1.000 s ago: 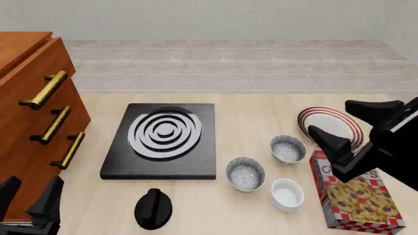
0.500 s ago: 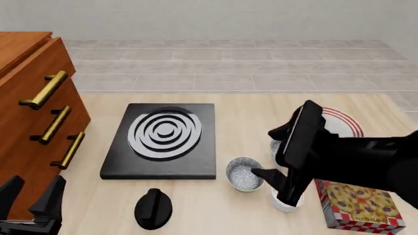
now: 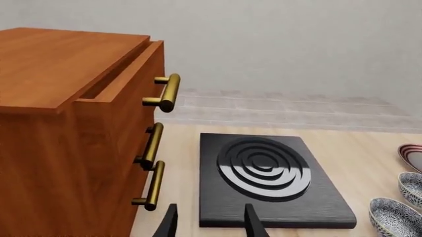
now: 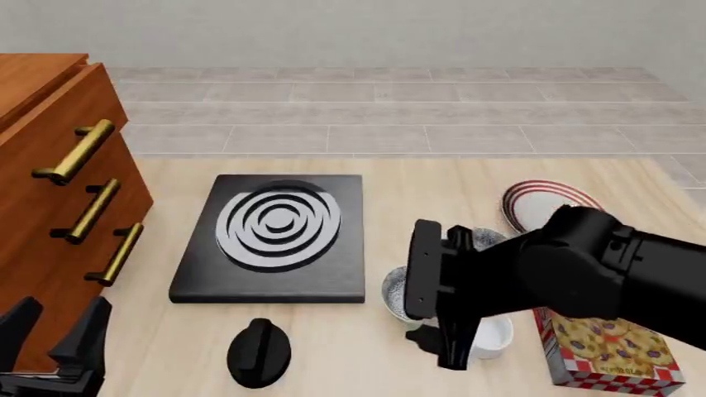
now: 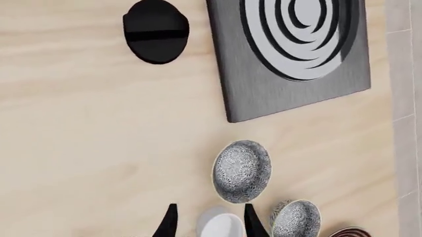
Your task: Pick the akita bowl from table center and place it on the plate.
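Observation:
The akita bowl (image 5: 242,171), speckled grey-white inside with a dark rim, stands on the table just off the stove's corner. In the front view only the akita bowl's (image 4: 391,289) left edge shows past my right arm. My right gripper (image 4: 444,337) hovers above it and the ramekin, open and empty (image 5: 209,224). The look-alike bowl (image 5: 295,217) sits beyond. About half of the red-striped plate (image 4: 527,203) shows at the right (image 5: 349,232). My left gripper (image 4: 50,339) is open at the lower left (image 3: 209,224).
A black stove plate (image 4: 276,236) lies centre-left with a black knob (image 4: 259,351) in front of it. The wooden drawer cabinet (image 4: 55,198) fills the left. A white ramekin (image 4: 494,335) and a cookie box (image 4: 607,339) sit at the right front.
My right arm has swung left from over the plate and box to above the bowls, now covering most of them in the front view. The left gripper has stayed put.

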You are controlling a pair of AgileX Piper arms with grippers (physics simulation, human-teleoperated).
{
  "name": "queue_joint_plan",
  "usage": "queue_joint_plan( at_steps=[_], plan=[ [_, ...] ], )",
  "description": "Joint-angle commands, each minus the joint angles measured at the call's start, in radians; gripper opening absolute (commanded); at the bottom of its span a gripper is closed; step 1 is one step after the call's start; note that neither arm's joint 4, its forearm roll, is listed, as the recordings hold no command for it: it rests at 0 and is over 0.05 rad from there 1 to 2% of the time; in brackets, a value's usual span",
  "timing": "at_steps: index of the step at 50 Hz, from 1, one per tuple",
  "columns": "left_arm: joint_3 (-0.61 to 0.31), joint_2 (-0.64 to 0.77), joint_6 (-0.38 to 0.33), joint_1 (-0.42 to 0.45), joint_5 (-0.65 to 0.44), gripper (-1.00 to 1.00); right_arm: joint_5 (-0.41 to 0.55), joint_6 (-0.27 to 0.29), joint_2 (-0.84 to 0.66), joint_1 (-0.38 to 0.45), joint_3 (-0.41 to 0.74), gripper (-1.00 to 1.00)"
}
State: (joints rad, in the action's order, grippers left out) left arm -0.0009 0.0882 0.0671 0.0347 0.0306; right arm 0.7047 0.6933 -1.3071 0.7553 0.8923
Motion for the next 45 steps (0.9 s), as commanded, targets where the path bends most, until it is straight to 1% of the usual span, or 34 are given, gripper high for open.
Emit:
queue_joint_plan(
  at_steps=[1, 5, 9, 14, 18, 20, 23, 25, 27, 30, 32, 34, 37, 40, 45],
  plan=[
    [0.000, -0.013, -0.007, 0.005, -0.012, 1.00, -0.005, 0.069, -0.086, 0.011, -0.006, 1.00],
    [0.000, -0.012, -0.010, 0.005, -0.010, 1.00, -0.023, 0.089, -0.119, -0.004, 0.001, 1.00],
    [0.000, -0.004, -0.005, 0.002, -0.002, 1.00, -0.051, 0.092, -0.152, -0.013, 0.003, 1.00],
    [0.000, -0.001, -0.007, 0.011, -0.004, 1.00, -0.093, 0.114, -0.178, -0.029, -0.007, 1.00],
    [0.000, 0.001, -0.004, 0.014, -0.004, 1.00, -0.116, 0.126, -0.200, -0.032, -0.037, 1.00],
    [0.000, 0.002, -0.004, 0.015, -0.004, 1.00, -0.133, 0.144, -0.214, -0.053, -0.039, 1.00],
    [0.001, 0.005, -0.004, 0.019, -0.001, 1.00, -0.163, 0.189, -0.232, -0.102, -0.052, 1.00],
    [0.001, 0.007, -0.002, 0.022, 0.000, 1.00, -0.168, 0.198, -0.241, -0.110, -0.057, 1.00],
    [0.001, 0.040, 0.037, 0.029, 0.018, 1.00, -0.162, 0.216, -0.242, -0.124, -0.054, 1.00],
    [0.001, 0.046, 0.020, 0.025, 0.028, 1.00, -0.160, 0.234, -0.241, -0.138, -0.043, 1.00],
    [0.001, 0.043, 0.024, 0.025, 0.024, 1.00, -0.165, 0.238, -0.245, -0.143, -0.044, 1.00],
    [0.001, 0.045, 0.024, 0.024, 0.027, 1.00, -0.183, 0.265, -0.256, -0.163, -0.057, 1.00],
    [0.001, 0.038, 0.020, 0.026, 0.021, 1.00, -0.189, 0.237, -0.277, -0.151, -0.040, 1.00],
    [0.001, 0.038, 0.019, 0.027, 0.019, 1.00, -0.209, 0.241, -0.290, -0.154, -0.059, 1.00],
    [0.001, 0.037, 0.011, 0.029, 0.020, 1.00, -0.241, 0.229, -0.318, -0.153, -0.072, 1.00]
  ],
)
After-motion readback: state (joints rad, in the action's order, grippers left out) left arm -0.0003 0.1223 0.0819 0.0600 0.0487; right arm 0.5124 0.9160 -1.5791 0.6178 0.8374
